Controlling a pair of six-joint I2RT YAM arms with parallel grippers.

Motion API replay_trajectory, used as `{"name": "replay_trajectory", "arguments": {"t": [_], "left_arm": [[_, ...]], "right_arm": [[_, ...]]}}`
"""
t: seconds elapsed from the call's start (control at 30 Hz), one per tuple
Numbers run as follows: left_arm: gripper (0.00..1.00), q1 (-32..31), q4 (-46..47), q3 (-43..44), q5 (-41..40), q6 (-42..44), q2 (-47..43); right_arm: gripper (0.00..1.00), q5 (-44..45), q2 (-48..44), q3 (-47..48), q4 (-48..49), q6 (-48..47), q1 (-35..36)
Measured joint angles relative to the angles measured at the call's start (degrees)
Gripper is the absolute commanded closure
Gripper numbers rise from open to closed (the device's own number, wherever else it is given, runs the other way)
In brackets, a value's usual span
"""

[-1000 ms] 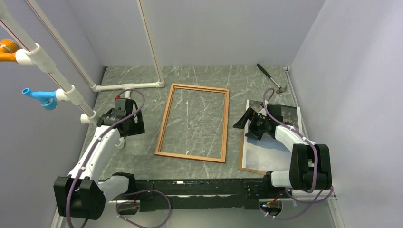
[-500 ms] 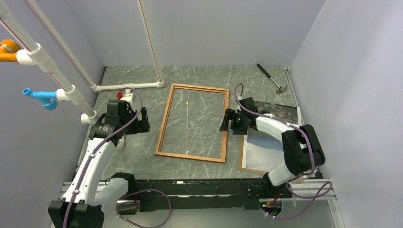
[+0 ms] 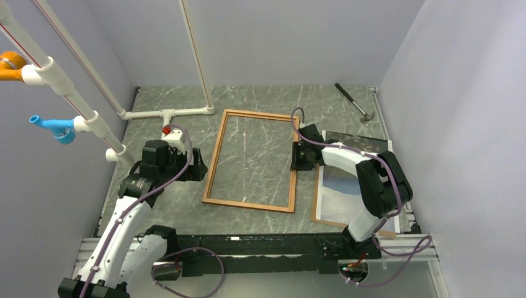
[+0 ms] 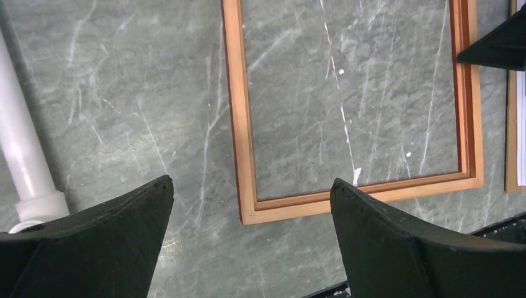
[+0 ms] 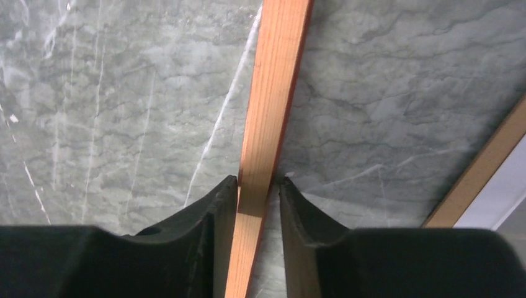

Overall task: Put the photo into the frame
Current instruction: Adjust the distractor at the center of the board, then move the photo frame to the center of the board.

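Note:
The reddish-brown wooden frame (image 3: 214, 162) lies flat mid-table, marble showing through it. My right gripper (image 3: 298, 162) is down on its right rail. In the right wrist view the jaws (image 5: 257, 181) are closed round that rail (image 5: 276, 74), one finger on each side. The photo (image 3: 350, 189) lies face up right of the frame, its top part behind my right arm. My left gripper (image 3: 200, 172) hovers just left of the frame's left rail. Its fingers (image 4: 251, 182) are wide open and empty above the frame's near-left corner (image 4: 248, 214).
A brown backing panel (image 3: 335, 222) lies under the photo; its edge (image 5: 484, 167) shows in the right wrist view. A small hammer (image 3: 353, 101) lies at the back right. White pipes (image 3: 164, 113) run along the back left, one (image 4: 22, 155) beside my left gripper.
My right gripper has swung left from above the photo to the frame's right rail and narrowed its jaws round it. My left gripper has moved right and nearer, towards the frame's left rail.

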Motion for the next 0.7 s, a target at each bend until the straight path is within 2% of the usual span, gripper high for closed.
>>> {"name": "replay_trajectory", "arguments": {"t": [0.4,0.7], "left_arm": [[0.01,-1.51,0.37,0.00,-3.06,-0.04,-0.70],[0.01,-2.75,0.33,0.00,-4.96,-0.13,-0.57]], "right_arm": [[1.00,5.35,-0.39,-0.31,-0.07,0.02,2.67],[1.00,7.26,0.83,1.73,-1.66,0.15,5.62]]}}
